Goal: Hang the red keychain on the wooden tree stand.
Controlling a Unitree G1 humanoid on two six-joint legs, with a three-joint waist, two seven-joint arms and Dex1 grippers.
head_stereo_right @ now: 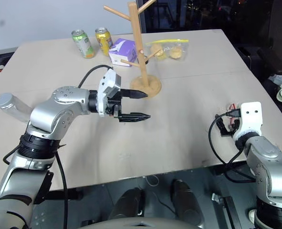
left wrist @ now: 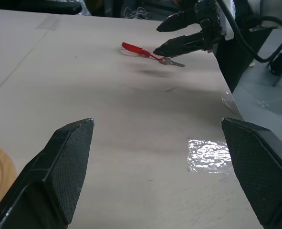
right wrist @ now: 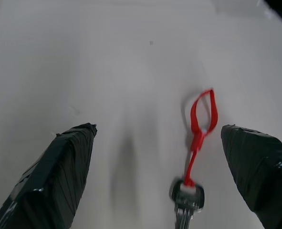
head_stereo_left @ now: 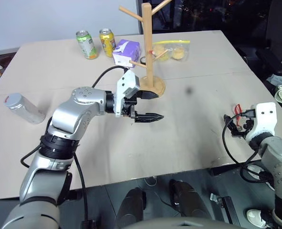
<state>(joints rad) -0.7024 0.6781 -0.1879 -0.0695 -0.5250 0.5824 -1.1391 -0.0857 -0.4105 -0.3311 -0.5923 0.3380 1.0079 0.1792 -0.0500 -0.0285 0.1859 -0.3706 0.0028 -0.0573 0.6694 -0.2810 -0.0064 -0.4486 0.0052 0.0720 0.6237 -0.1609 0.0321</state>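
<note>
Beige counter (head_stereo_left: 188, 143), near edge: right pincer (right wrist: 157, 157) wide and empty over the red keychain (right wrist: 200, 125), lying flat with a key attached. A thin strap could slip a wide grab. Left pincer (head_stereo_left: 148, 106) wide, empty, mid-counter. Wooden tree stand (head_stereo_left: 149, 47) farther back; cans behind.

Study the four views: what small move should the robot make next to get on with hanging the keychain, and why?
Probably lower the open right gripper and close it on the red keychain. The keychain lies flat on the table between that gripper's fingers, unheld, far from the wooden tree stand. The left gripper is open and empty.
</note>
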